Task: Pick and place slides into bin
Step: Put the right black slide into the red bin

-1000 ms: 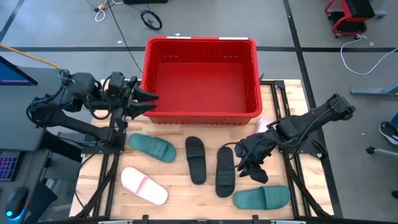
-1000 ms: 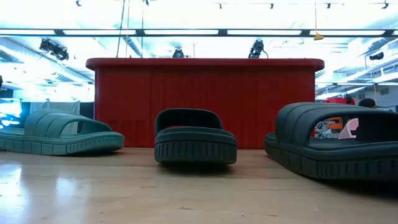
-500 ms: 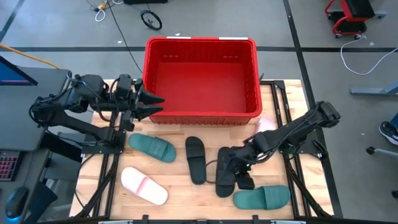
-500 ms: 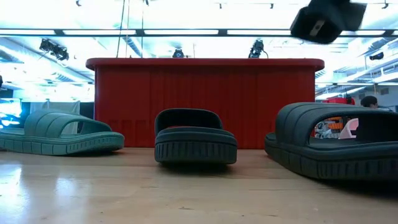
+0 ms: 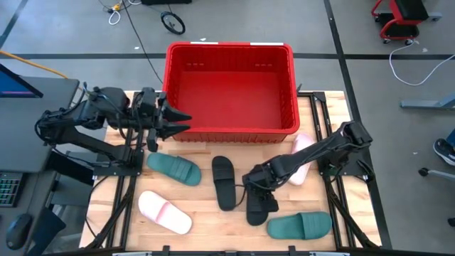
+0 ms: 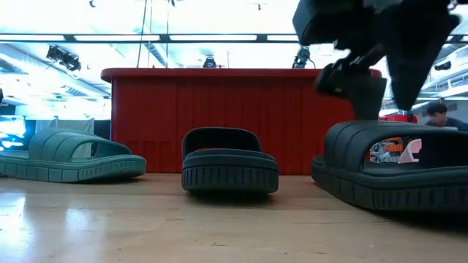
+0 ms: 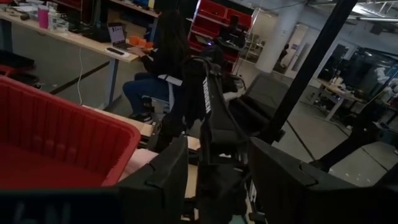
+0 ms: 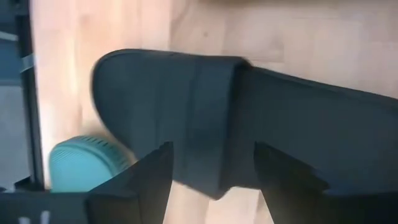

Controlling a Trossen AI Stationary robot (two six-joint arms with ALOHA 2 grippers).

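Right gripper [image 5: 257,186] hangs directly over the right-hand black slide [image 5: 257,204] at lower centre of the high view, fingers spread and empty, nothing grasped yet. In the right wrist view the black slide [image 8: 249,118] fills the frame between the two fingers [image 8: 134,183], strap running across the gap. Slide's long axis runs top-to-bottom in the high view, but the fingers are spaced along its length. Right arm is clearly the nearer one. Left gripper [image 5: 174,121] waits at the bin's [image 5: 231,50] left wall, upper left, released too. Bin sits upper centre, empty; all six slides lie on the table [image 5: 206,227] below it.
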